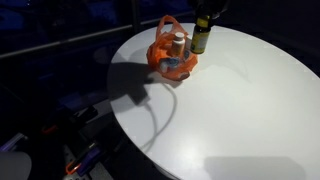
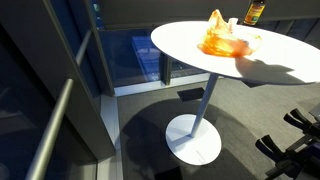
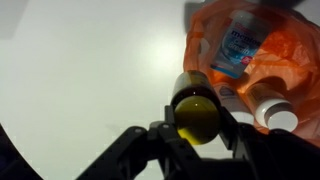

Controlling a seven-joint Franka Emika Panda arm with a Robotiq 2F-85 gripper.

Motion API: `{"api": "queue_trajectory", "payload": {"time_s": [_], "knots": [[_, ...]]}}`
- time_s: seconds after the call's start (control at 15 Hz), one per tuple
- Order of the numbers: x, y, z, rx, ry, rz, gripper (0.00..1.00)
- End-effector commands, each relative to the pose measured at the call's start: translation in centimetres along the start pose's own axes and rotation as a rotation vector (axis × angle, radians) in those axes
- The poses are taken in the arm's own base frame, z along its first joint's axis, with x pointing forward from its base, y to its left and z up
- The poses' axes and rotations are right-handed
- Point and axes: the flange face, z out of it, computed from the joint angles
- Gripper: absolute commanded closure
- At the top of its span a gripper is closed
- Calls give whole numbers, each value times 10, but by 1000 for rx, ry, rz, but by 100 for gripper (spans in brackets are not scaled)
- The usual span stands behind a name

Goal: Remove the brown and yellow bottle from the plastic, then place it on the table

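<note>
A: State of the gripper (image 3: 196, 130), wide or narrow?

B: Narrow, clamped on the brown and yellow bottle (image 3: 196, 112). Seen from straight above in the wrist view, with dark fingers (image 3: 146, 142) pressed in from both sides of the round yellow cap.

A: And the bottle's place, going by the plastic (image 1: 168, 58)?

B: Outside it. Upright just beside the plastic in both exterior views, clear of the loop handles, hanging from the gripper by its top end (image 1: 200, 38).

A: Touching the plastic?

B: Cannot tell. Very close in an exterior view, with a thin gap showing in an exterior view (image 2: 255, 12).

A: Base down on the table (image 1: 245, 115)?

B: No; held up in the air, well above it.

A: Anything inside the plastic?

B: A paler orange-tan bottle (image 1: 180, 44), upright between the handles, with its light cap just under the bag's rim in the wrist view.

A: And the plastic itself?

B: Translucent orange, standing open on the table, with a blue-white patch (image 3: 235, 50) on its front. Far below the plastic, the table's white post and round foot (image 2: 195, 142).
</note>
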Motion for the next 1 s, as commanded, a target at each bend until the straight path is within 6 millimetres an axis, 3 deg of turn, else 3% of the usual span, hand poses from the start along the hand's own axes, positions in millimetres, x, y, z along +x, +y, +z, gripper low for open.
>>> {"api": "queue_trajectory", "payload": {"time_s": [0.0, 0.4, 0.93], "knots": [[-3, 31, 6, -12, -28, 94, 80], [-11, 61, 45, -20, -84, 177, 80], [-11, 56, 86, -54, -141, 177, 80]]}}
